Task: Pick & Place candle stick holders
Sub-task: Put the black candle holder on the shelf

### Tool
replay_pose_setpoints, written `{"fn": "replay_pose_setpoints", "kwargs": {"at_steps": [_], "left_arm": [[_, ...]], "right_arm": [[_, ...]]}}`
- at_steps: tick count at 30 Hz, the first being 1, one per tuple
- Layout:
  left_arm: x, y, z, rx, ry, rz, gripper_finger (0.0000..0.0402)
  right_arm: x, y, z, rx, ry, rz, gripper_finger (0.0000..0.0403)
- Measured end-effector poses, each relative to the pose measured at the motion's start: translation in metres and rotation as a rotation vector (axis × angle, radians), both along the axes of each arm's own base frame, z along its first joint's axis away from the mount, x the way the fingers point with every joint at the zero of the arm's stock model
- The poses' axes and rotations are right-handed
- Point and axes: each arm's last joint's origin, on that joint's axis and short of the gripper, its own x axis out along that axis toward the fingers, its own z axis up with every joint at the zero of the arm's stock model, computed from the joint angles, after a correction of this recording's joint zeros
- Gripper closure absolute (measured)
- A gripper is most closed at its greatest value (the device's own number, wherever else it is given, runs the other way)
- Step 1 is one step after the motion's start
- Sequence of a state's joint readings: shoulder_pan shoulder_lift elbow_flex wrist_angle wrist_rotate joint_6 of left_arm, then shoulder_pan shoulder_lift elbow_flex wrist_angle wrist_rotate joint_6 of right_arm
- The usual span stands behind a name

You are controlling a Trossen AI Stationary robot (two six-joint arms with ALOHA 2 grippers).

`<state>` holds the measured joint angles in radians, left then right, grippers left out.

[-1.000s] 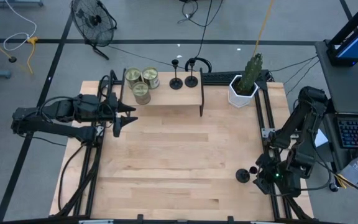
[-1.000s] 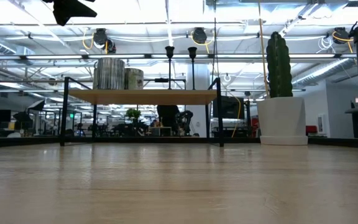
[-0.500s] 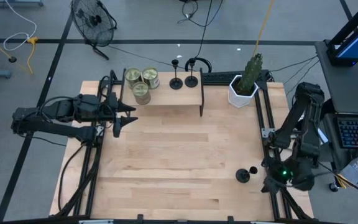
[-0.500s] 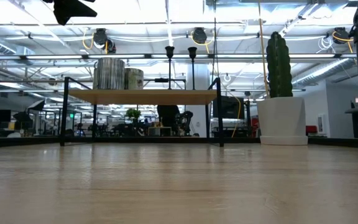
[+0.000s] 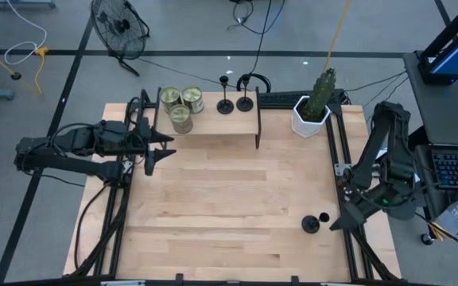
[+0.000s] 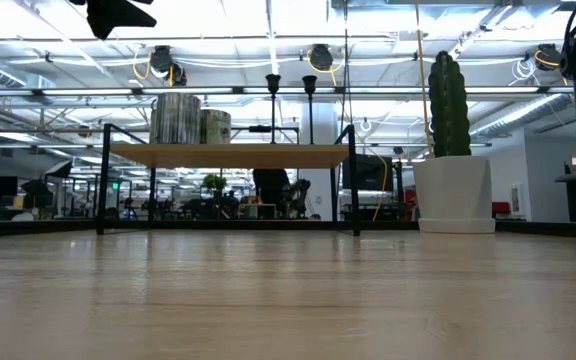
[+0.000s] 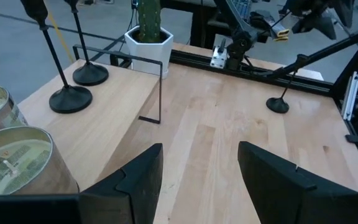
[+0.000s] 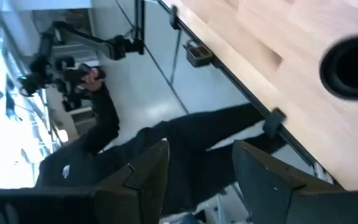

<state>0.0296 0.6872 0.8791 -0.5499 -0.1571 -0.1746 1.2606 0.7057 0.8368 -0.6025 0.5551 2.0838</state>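
Two of the black candle stick holders [image 5: 225, 106] [image 5: 245, 102] stand upright side by side on the small wooden shelf [image 5: 221, 124] at the far edge of the table [image 5: 213, 206], on its right half. In the left wrist view they show as thin stems on round flat bases [image 7: 70, 98] [image 7: 90, 74]. On the left half of the same shelf stand three greenish-gold round tins [image 5: 180, 117], close together.

The third candle stick holder [image 5: 312, 224] stands alone on the table top near the right edge, well apart from the shelf; the left wrist view also shows it upright [image 7: 278, 104], and in the right wrist view only its dark round top [image 8: 352, 67] shows, blurred.

The right gripper [image 5: 342, 223] is just beside this holder, at the table's right edge, not touching it. Its fingers [image 8: 145, 180] stand apart w/ nothing between them, so the claw is open and holds nothing.

The left gripper [image 5: 162, 148] hovers at the left side, near the shelf's left end and the tins. Its fingers [image 7: 135, 180] are also apart, w/ only bare table between them: open, empty.

A potted cactus [image 5: 315, 103] in a white pot stands at the far right corner, beside the shelf. A person in dark clothes [image 8: 98, 134] shows beyond the table in the right wrist view.
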Motion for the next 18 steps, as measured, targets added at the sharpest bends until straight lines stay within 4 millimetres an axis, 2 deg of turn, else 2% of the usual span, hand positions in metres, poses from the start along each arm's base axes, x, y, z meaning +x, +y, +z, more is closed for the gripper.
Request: {"fn": "replay_pose_setpoints", "kwargs": {"at_steps": [4, 11, 18], "left_arm": [[0.000, 0.000, 0.000, 0.023, 0.004, -0.009, 0.0185], [0.000, 0.000, 0.000, 0.024, 0.004, -0.009, 0.0185], [0.000, 0.000, 0.000, 0.024, 0.005, -0.009, 0.0185]], "right_arm": [[0.001, -0.002, 0.001, -0.036, -0.053, -0.025, 0.0232], [0.000, -0.003, 0.003, -0.044, -0.043, 0.009, 0.0232], [0.003, -0.010, 0.027, -0.230, -0.149, 0.042, 0.0232]]}}
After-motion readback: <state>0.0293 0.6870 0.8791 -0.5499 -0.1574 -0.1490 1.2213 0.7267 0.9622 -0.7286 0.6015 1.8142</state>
